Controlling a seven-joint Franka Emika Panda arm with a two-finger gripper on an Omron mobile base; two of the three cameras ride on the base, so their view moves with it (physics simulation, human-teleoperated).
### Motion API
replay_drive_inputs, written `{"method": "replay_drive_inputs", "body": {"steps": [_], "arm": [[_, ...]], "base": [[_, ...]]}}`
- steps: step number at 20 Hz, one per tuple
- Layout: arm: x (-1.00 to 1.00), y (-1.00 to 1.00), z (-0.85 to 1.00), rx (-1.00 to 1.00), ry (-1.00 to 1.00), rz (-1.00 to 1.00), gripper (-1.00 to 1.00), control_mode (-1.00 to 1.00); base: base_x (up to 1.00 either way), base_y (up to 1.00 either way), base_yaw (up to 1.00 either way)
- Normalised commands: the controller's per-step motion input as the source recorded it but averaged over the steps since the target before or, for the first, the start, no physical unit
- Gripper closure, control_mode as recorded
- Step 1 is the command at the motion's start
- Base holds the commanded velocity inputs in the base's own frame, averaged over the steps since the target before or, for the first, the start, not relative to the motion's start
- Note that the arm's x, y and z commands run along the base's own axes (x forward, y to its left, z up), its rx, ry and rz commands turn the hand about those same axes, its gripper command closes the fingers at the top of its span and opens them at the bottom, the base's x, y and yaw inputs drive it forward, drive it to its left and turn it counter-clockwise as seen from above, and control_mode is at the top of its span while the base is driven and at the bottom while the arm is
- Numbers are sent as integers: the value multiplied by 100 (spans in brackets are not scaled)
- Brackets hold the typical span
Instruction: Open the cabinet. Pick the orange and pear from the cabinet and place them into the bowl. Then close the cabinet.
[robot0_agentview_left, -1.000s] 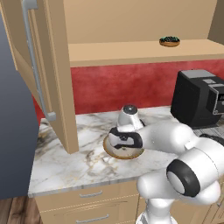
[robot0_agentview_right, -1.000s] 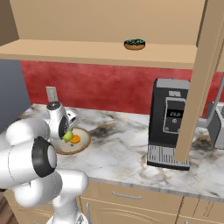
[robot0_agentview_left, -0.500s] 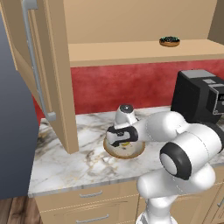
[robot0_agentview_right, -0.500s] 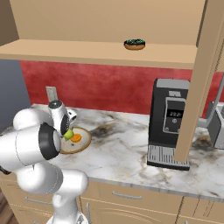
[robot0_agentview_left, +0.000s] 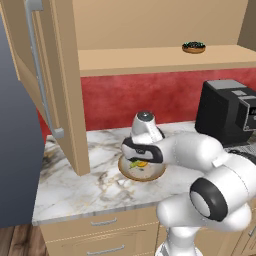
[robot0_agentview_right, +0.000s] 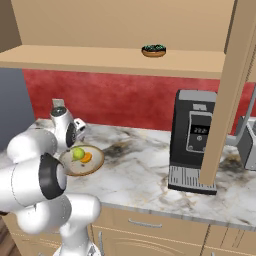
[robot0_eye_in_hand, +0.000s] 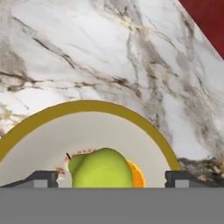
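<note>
Hand view gives us the clearest look: our gripper (robot0_eye_in_hand: 111, 178) hangs right over the bowl (robot0_eye_in_hand: 39, 114), its two dark fingertips (robot0_eye_in_hand: 41, 178) spread wide, one on each side of the pear (robot0_eye_in_hand: 103, 169), with a clear gap on both sides and nothing pinched. The pear lies inside the bowl, and the orange (robot0_eye_in_hand: 136, 174) sits just behind it, touching or nearly so; we cannot tell which.

From the left base view we see our gripper (robot0_agentview_left: 137, 162) low over the bowl (robot0_agentview_left: 150, 174), which rests on the marble counter (robot0_agentview_left: 75, 185) in front of the red wall. A bit of yellow-green and orange shows under the hand. The cabinet (robot0_agentview_left: 55, 75) stands open, its door swung out to the left with the long silver handle (robot0_agentview_left: 42, 80) facing us. On its shelf, well to the right, sits a small dark donut (robot0_agentview_left: 193, 47).

From the right base view the pear (robot0_agentview_right: 78, 153) and orange (robot0_agentview_right: 87, 158) lie side by side in the bowl (robot0_agentview_right: 92, 166), the pear to the left. A black coffee machine (robot0_agentview_right: 197, 140) stands on the counter well to the right of the bowl.
</note>
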Motion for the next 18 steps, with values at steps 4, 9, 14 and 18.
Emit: {"method": "replay_drive_inputs", "body": {"steps": [4, 9, 14, 18], "arm": [[-76, 17, 55, 0, -10, -7, -100, -100], [-96, 35, 66, 0, -19, -4, -100, -100], [-90, 12, 80, 3, -31, -2, -100, -100], [-93, -12, 69, 11, -47, 0, -100, -100]], "base": [[0, 0, 0], [0, 0, 0], [0, 0, 0], [0, 0, 0]]}}
